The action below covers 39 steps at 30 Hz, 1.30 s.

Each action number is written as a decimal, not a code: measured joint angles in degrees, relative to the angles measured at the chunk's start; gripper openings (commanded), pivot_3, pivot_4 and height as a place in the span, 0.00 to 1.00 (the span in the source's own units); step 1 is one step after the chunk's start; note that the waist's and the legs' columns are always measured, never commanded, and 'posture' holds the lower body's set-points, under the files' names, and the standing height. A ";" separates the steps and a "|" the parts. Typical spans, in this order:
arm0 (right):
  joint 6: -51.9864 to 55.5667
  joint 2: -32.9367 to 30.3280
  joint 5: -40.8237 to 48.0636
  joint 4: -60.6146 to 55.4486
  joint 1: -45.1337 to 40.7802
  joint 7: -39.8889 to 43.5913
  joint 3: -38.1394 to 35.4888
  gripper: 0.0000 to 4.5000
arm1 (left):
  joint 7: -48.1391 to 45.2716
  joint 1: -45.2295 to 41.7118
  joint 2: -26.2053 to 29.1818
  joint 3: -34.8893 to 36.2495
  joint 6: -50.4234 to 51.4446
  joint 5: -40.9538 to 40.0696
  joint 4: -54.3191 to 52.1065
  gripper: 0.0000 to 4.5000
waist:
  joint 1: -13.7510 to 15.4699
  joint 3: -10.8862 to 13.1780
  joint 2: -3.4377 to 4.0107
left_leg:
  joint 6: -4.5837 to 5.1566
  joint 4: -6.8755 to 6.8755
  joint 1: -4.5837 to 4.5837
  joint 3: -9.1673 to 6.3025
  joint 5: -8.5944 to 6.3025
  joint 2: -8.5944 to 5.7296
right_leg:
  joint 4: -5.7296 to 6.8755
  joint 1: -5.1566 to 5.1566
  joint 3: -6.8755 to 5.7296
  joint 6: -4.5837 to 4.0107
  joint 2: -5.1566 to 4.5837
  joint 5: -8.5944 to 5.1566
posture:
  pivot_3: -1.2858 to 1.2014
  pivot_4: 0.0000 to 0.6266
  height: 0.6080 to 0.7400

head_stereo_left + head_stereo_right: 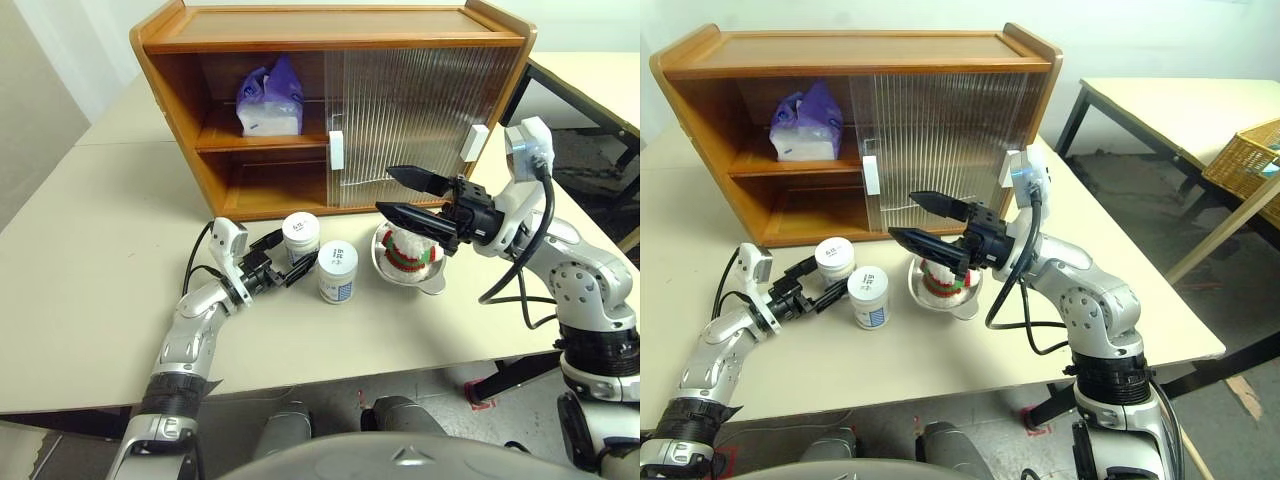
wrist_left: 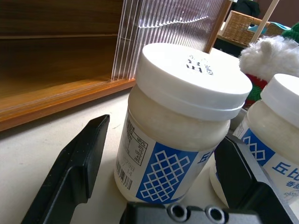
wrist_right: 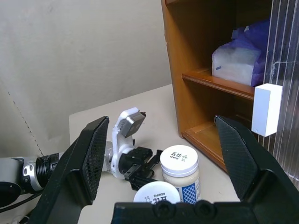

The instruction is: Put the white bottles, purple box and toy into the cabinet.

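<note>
Two white bottles stand on the table in front of the cabinet (image 1: 330,45). My left gripper (image 1: 287,259) is open, level with the table, with a finger (image 2: 74,168) on each side of the nearer-to-cabinet white bottle (image 1: 301,236); a gap shows on at least one side. The second white bottle (image 1: 337,271) stands just right of it. The toy (image 1: 408,250) sits in a steel bowl. My right gripper (image 1: 386,190) hangs open above the toy, pointing left. The purple box (image 1: 270,98) lies on the cabinet's upper shelf, in the open left half.
The steel bowl (image 1: 432,281) holds the toy. Ribbed sliding doors (image 1: 420,110) cover the cabinet's right half; its lower left shelf (image 1: 270,190) is bare. A second table (image 1: 1160,100) and a wicker basket (image 1: 1245,150) stand to the right.
</note>
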 measured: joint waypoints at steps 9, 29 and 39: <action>0.00 -0.02 0.01 0.00 0.04 -0.05 -0.01 1.00 | 0.51 -0.31 -0.25 -0.24 0.11 0.38 0.12 0.69 | -0.10 0.00 0.00 | 0.03 0.00 0.00 0.00 0.02 -0.03 | 0.00 0.01 0.01 0.02 0.00 0.00 | 0.46 0.03 1.00; -0.03 0.46 -0.02 0.22 -0.20 0.03 0.01 1.00 | 13.88 -12.36 -4.65 5.25 -0.24 -0.52 10.56 0.69 | -0.08 0.01 -0.01 | 0.08 0.06 0.03 0.05 0.05 -0.18 | -0.02 0.09 0.02 0.59 -0.01 0.27 | 0.46 0.03 1.00; -0.03 0.49 -0.04 0.13 -0.19 -0.24 0.00 1.00 | 19.77 -20.50 -4.79 6.77 -8.36 3.04 25.27 0.69 | -0.19 0.02 -0.02 | 0.11 0.13 0.02 0.08 0.07 -0.26 | -0.04 0.12 0.03 0.74 0.00 0.34 | 0.46 0.03 1.00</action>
